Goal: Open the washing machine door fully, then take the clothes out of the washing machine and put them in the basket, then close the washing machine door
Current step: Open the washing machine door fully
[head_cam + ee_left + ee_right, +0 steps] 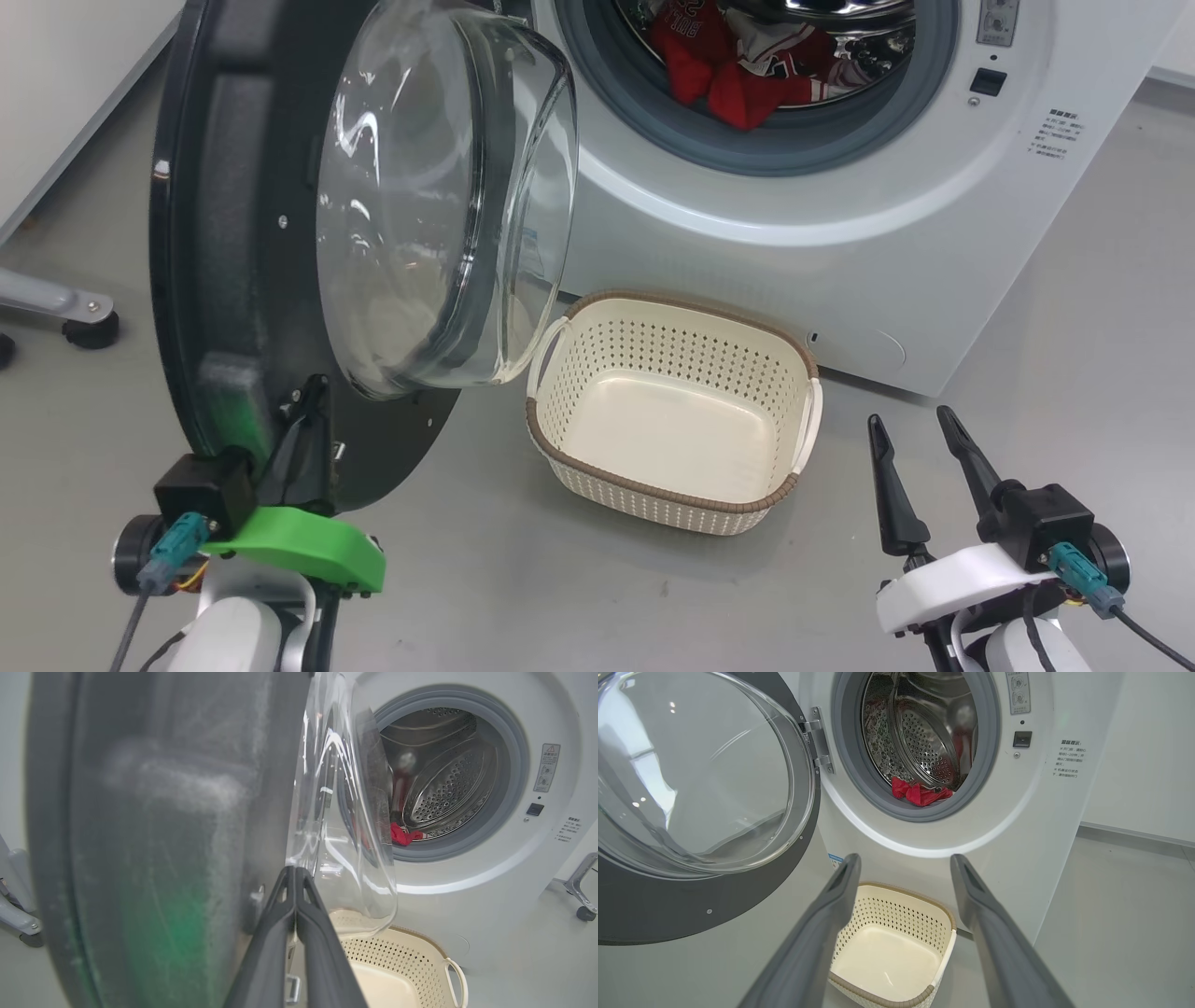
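**A:** From the head view, we see the left tool (315,390), fingers pressed together on nothing, lying against the inner face of the washing machine door (238,280) near its lower rim. The right tool (910,417) hangs with fingers apart and empty, right of the basket (672,303).

**B:** And the clothes (738,65) lie in the drum (859,14) of the washing machine (840,261). The basket stands empty on the floor (467,579), just before the washer's front.

**A:** In the left wrist view, the closed tips sit between the door's black frame (163,812) and its glass bowl (345,812).

**B:** We judge the door wants swinging wider. We should press on the frame, not the glass, and follow the door's arc so the tips don't slip.

**A:** The right wrist view shows the hinge (821,742), with red cloth low in the drum.

**B:** We'd hold the right tool clear of the door's sweep.
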Motion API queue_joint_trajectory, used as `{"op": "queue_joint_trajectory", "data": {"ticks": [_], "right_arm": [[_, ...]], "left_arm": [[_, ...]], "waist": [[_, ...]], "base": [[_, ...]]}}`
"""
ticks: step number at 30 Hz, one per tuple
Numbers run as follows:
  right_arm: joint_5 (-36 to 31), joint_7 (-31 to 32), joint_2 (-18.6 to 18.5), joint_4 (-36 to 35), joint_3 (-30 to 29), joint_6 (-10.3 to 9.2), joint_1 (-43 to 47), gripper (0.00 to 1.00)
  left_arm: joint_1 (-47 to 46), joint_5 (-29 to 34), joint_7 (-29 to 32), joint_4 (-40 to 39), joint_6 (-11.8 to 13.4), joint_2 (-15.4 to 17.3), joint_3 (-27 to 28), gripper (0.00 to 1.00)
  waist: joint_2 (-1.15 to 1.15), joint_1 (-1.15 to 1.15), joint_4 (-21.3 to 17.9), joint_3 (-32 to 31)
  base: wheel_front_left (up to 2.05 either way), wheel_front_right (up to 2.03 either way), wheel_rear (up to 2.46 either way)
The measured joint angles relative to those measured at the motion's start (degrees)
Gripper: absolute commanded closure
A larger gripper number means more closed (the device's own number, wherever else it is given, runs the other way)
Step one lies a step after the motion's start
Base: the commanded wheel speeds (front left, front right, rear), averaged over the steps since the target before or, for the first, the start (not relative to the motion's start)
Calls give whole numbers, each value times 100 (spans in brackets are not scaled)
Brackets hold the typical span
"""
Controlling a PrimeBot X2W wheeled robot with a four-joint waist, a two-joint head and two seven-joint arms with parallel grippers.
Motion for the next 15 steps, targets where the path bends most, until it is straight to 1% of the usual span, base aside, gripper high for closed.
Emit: {"op": "queue_joint_trajectory", "data": {"ticks": [9,11,12,15], "right_arm": [[-43,0,3,-10,32,56,-4,0],[-64,0,3,-32,47,57,-9,0],[-100,0,3,-36,70,101,-38,0],[-157,0,3,-55,76,105,-69,0]], "left_arm": [[-2,-85,-136,167,2,86,545,100],[-2,-93,-149,188,2,122,647,100],[-8,-101,-151,232,2,163,756,100],[-16,-125,-183,308,2,214,907,100]], "waist": [[0,0,0,40],[0,0,-7,63],[0,0,-17,95],[0,0,-34,147]], "base": [[0,0,0],[0,0,0],[0,0,0],[0,0,0]]}}
